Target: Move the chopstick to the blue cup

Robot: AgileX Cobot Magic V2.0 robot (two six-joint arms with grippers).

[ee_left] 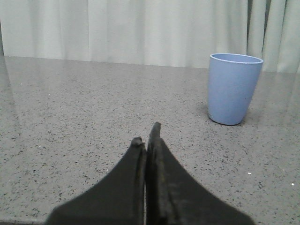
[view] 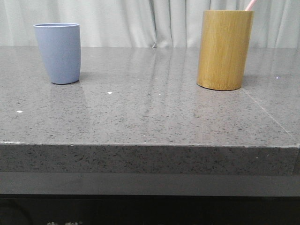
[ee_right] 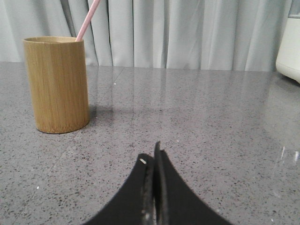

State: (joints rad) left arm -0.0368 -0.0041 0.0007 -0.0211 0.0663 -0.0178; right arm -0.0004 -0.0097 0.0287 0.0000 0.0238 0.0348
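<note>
The blue cup (view: 58, 53) stands upright at the table's far left; the left wrist view also shows the blue cup (ee_left: 233, 88). A pink chopstick (view: 250, 4) pokes out of the tall bamboo holder (view: 224, 49) at the far right, and the right wrist view shows the same chopstick (ee_right: 87, 19) leaning in the holder (ee_right: 57, 84). My left gripper (ee_left: 146, 135) is shut and empty, low over the stone, well short of the cup. My right gripper (ee_right: 151, 153) is shut and empty too, apart from the holder. Neither gripper shows in the front view.
The grey speckled stone table (view: 150, 117) has its front edge close to the camera. Pale curtains (view: 150, 21) hang behind it. A white appliance (ee_right: 289, 40) shows partly at the edge of the right wrist view.
</note>
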